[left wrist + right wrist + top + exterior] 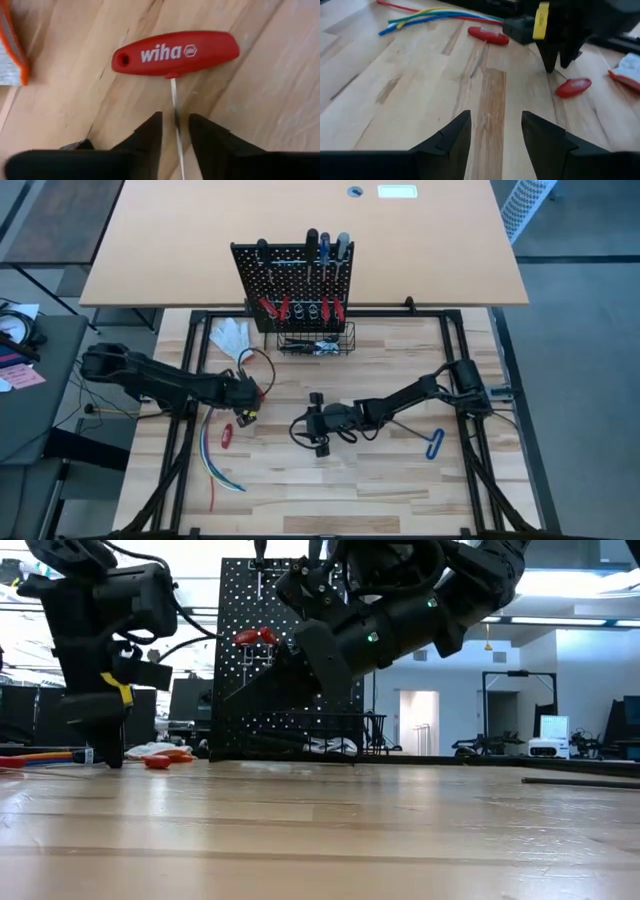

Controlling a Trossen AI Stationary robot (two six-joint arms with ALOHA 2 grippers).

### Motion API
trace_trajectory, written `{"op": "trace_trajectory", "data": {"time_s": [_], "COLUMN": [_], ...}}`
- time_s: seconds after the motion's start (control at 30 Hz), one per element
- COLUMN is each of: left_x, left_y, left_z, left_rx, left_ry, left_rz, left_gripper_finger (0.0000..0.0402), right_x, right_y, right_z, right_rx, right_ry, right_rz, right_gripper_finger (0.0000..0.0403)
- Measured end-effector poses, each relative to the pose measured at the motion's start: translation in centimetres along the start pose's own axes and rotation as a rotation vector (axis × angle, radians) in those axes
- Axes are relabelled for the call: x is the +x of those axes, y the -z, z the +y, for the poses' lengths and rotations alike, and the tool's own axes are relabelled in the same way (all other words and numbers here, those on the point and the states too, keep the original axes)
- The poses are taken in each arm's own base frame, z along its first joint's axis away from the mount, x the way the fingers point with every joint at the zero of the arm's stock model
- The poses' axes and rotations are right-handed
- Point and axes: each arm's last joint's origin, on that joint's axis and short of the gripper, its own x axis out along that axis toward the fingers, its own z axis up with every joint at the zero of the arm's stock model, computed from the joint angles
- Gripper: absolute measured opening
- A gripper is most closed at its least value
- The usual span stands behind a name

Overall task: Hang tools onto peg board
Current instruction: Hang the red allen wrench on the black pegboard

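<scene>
A red T-shaped hex key lies flat on the wooden table. My left gripper points down over it, open, one finger on each side of the thin metal shaft, with a sliver of table showing on both sides. In the high view this gripper is left of centre. My right gripper hovers open over bare wood near the middle, nothing between its fingers. The peg board stands at the far side with several tools hanging on it.
A second red T-handle key and a bundle of coloured wires lie near the left. A blue T-handle key lies at the right. A white glove and a black wire basket sit by the board's foot.
</scene>
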Motion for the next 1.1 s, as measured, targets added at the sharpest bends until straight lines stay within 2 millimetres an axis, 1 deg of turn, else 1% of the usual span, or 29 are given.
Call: {"op": "trace_trajectory", "data": {"time_s": [0.17, 0.2, 0.37, 0.47, 0.53, 0.6, 0.7, 0.73, 0.8, 0.9, 0.97, 1.03, 1.1], "left_x": [0.1, 0.1, 0.2, -0.1, -0.3, -0.8, -1.4, -1.7, -2.2, -2.8, -3.1, -3.3, -3.6], "left_y": [-0.6, -0.8, -1.8, -2.7, -3.0, -3.5, -4.1, -4.4, -4.9, -5.2, -5.1, -4.9, -4.8], "left_z": [0.0, 0.0, -0.1, -0.6, -1.1, -1.8, -2.5, -2.7, -3.1, -3.5, -3.6, -3.6, -3.7], "left_rx": [0.036, 0.048, 0.107, 0.119, 0.149, 0.183, 0.229, 0.244, 0.258, 0.266, 0.241, 0.215, 0.21], "left_ry": [0.038, 0.049, 0.091, 0.144, 0.186, 0.216, 0.244, 0.248, 0.242, 0.177, 0.06, -0.065, -0.138], "left_rz": [-0.05, -0.06, -0.151, -0.236, -0.287, -0.363, -0.474, -0.514, -0.599, -0.683, -0.719, -0.733, -0.749], "left_gripper_finger": [0.0021, 0.0011, 0.0004, 0.0002, 0.0001, 0.0001, 0.0001, 0.0001, 0.0001, 0.0001, 0.0, 0.0, 0.0], "right_x": [0.0, 0.0, 0.0, 0.0, -0.2, -1.3, -4.0, -4.9, -6.5, -7.7, -8.1, -8.2, -7.6], "right_y": [0.1, 0.1, 0.1, 0.0, -0.2, -1.0, -3.7, -4.3, -4.6, -3.0, -1.6, -0.4, 1.2], "right_z": [-0.2, -0.2, -0.2, -0.2, -0.4, -0.4, -0.4, -0.3, 0.1, 0.1, -0.4, -1.2, -1.8], "right_rx": [0.0, -0.001, -0.001, 0.001, 0.0, -0.034, -0.068, -0.071, -0.076, -0.053, -0.003, 0.099, 0.217], "right_ry": [0.003, 0.003, 0.003, 0.013, 0.058, 0.14, 0.261, 0.281, 0.297, 0.318, 0.353, 0.386, 0.4], "right_rz": [0.003, 0.006, 0.006, -0.002, 0.01, 0.063, 0.053, 0.035, 0.0, -0.066, -0.135, -0.217, -0.248], "right_gripper_finger": [0.0179, 0.0179, 0.0179, 0.0179, 0.0179, 0.0179, 0.0179, 0.0179, 0.0179, 0.0179, 0.0179, 0.0179, 0.0179]}}
